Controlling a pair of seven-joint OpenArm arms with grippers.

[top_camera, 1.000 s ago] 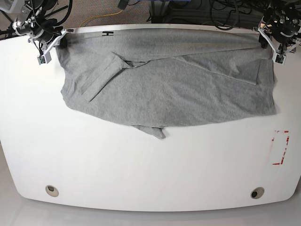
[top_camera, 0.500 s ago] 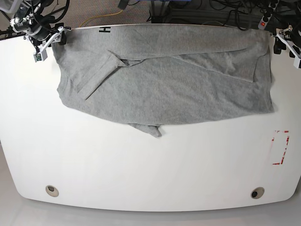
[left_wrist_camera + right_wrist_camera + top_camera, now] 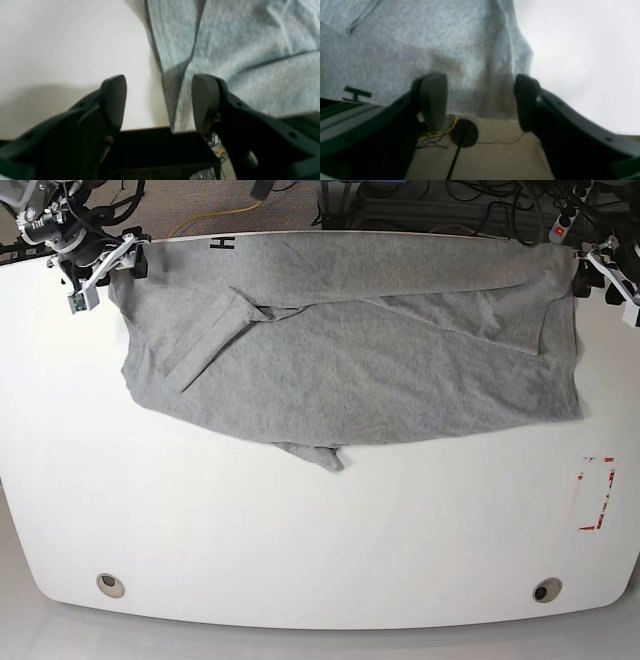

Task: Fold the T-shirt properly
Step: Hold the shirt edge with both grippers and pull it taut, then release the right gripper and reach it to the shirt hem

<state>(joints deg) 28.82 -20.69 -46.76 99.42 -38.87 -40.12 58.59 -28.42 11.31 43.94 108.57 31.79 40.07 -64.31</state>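
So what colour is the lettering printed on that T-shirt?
Black, on heather-grey cloth. The letter H near the far edge of the T-shirt shows best in the base view.

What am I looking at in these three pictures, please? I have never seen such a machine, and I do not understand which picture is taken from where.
It is a robot with two arms, working at a white table. One picture is taken from above and shows the whole table. The other two come from small cameras mounted on the wrists, so each looks out between the dark fingers of its own gripper.

A grey T-shirt lies spread across the far half of the table, with a black letter H at its far edge. A red marking sits near one side, and two round holes near the front.

The left gripper is at one far corner and the right gripper at the other. Both stand open with cloth below them; neither holds anything.
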